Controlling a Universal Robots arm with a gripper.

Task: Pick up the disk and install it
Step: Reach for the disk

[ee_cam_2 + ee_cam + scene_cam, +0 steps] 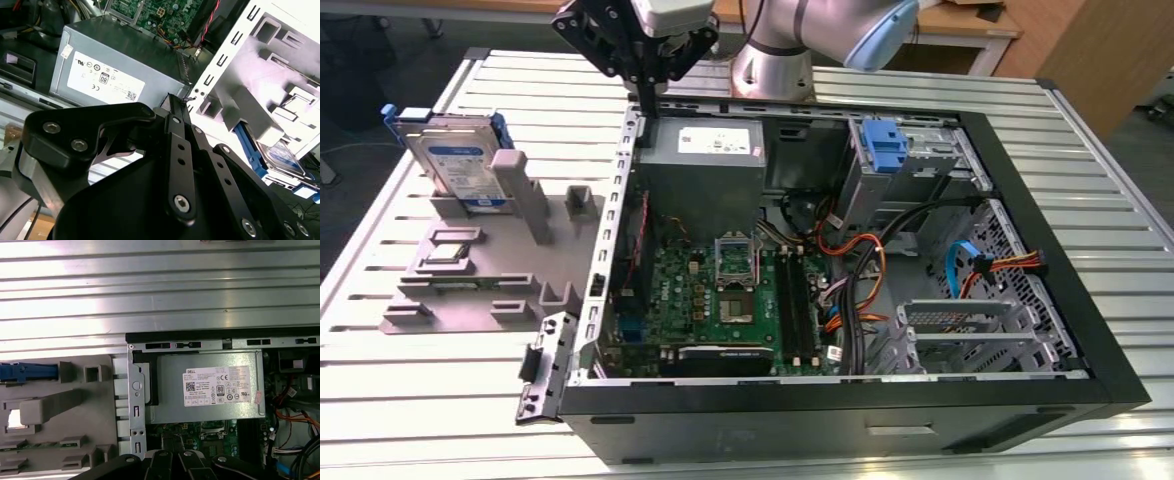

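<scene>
Tool [640, 82] closed, empty, over rear edge of case [854, 425], by power supply [704, 145]. One disk [459, 160], upright in grey holder [480, 275] on worktop [400, 400]. Second wrist view gives you disk's label; first wrist view, its blue rail.

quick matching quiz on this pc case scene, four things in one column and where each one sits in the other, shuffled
Things:
1. disk
2. gripper
3. power supply box
4. blue bracket

Places:
A. on the metal drive cage
B. standing upright in the grey holder, outside the case
C. raised over the case's edge, holding nothing
D. inside the case, beside the motherboard

Pairs: 1-B, 2-C, 3-D, 4-A
</scene>
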